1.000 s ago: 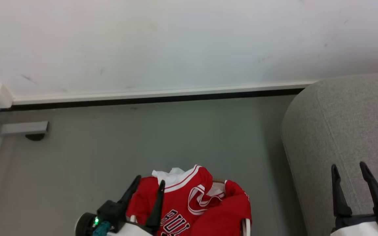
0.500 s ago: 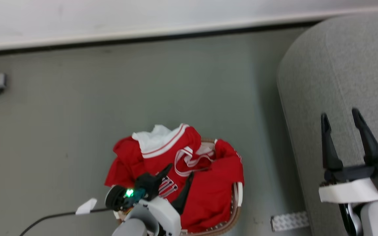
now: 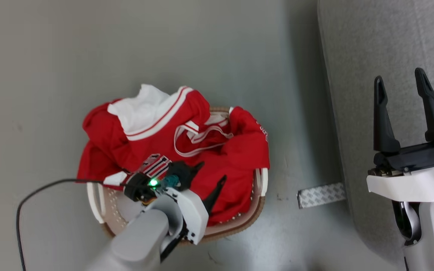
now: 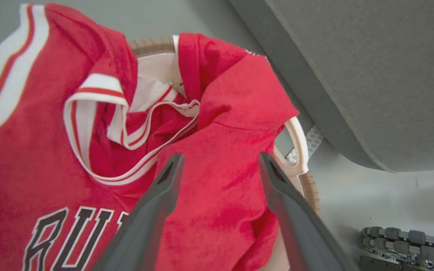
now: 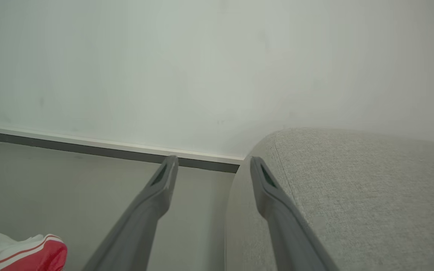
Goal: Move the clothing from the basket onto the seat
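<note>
Red jerseys [image 3: 164,131] with white stripe trim are piled in the cream basket [image 3: 239,222] on the floor and spill over its brown rim. My left gripper [image 3: 210,173] hangs open just above the pile's right side, nothing between its fingers. In the left wrist view the open left gripper [image 4: 220,156] frames plain red cloth of the jerseys [image 4: 220,113], with the basket handle [image 4: 300,131] to the right. My right gripper [image 3: 399,75] stands open and empty over the grey sofa [image 3: 352,56]. The right wrist view has the right gripper [image 5: 213,159] open at the sofa's rounded edge [image 5: 352,188].
A white perforated strip [image 3: 320,194] lies on the floor between basket and sofa. A black cable [image 3: 32,192] runs from my left wrist across the floor. The wall with its dark baseboard [image 5: 89,145] is beyond. A jersey's corner [image 5: 32,252] peeks in at lower left.
The head camera has tilted down, so the whole basket now shows. My left gripper has come lower and closer over the jerseys. Both grippers stay open.
</note>
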You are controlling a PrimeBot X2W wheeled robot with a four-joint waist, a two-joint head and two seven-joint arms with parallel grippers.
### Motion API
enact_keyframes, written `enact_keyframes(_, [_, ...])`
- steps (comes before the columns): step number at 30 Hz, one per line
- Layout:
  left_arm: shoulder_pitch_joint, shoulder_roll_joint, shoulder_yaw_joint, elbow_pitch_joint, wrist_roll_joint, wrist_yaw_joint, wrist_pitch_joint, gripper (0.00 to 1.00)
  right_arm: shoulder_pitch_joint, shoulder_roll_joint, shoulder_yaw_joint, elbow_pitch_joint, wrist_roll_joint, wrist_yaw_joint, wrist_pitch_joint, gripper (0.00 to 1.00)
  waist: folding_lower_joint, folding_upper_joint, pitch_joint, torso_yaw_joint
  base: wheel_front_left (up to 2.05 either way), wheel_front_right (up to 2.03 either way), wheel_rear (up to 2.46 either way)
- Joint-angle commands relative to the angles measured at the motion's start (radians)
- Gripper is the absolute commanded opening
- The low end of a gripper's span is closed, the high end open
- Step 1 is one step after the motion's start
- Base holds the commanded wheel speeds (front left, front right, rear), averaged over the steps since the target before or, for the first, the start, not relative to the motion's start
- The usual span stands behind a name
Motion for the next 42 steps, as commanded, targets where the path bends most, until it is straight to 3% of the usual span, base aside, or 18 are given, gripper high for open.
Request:
enact_keyframes(1, [-0.027,0.018,-0.026,0.002,-0.03,0.002,0.002,1.0,-0.022,0.0,0.003,-0.008,0.009,-0.002,-0.003,1.0,-0.0003,0.0,0.068,-0.022,0.0,0.0,0.0])
enact_keyframes(11, [-0.155,0.103,-0.233,-0.007,-0.227,0.002,0.024,1.0,-0.063,0.0,0.011,-0.02,0.02,-0.002,-0.003,1.0,-0.0003,0.0,0.159,-0.025,0.0,0.0,0.0])
enact_keyframes(17, [-0.192,0.118,-0.347,-0.029,-0.316,0.002,0.015,1.0,-0.072,0.0,0.012,-0.025,0.028,-0.002,-0.003,1.0,-0.0003,0.0,0.191,-0.031,0.0,0.0,0.0])
enact_keyframes(18, [-0.194,0.119,-0.365,-0.032,-0.327,0.002,0.014,0.95,-0.072,0.0,0.012,-0.024,0.029,-0.002,-0.003,1.0,-0.0003,0.0,0.193,-0.032,0.0,0.0,0.0])
enact_keyframes(19, [-0.197,0.12,-0.377,-0.035,-0.335,0.002,0.01,0.41,-0.071,0.0,0.012,-0.022,0.029,-0.002,-0.003,1.0,-0.0003,0.0,0.194,-0.033,0.0,0.0,0.0])
enact_keyframes(20, [-0.197,0.119,-0.388,-0.041,-0.346,0.002,0.007,0.0,-0.067,0.0,0.012,-0.019,0.029,-0.002,-0.003,1.0,-0.0003,0.0,0.191,-0.032,0.0,0.0,0.0])
enact_keyframes(31, [-0.148,0.125,-0.411,-0.1,-0.405,0.002,-0.04,0.0,0.004,-0.001,-0.025,0.029,0.018,-0.002,-0.003,1.0,-0.0003,0.0,0.015,0.007,0.0,0.0,0.0])
enact_keyframes(42, [0.051,0.139,-0.221,-0.289,-0.316,0.002,-0.04,0.0,0.171,-0.001,-0.065,0.096,-0.01,-0.002,-0.003,1.0,-0.0003,0.0,-0.349,0.088,0.0,0.0,0.0])
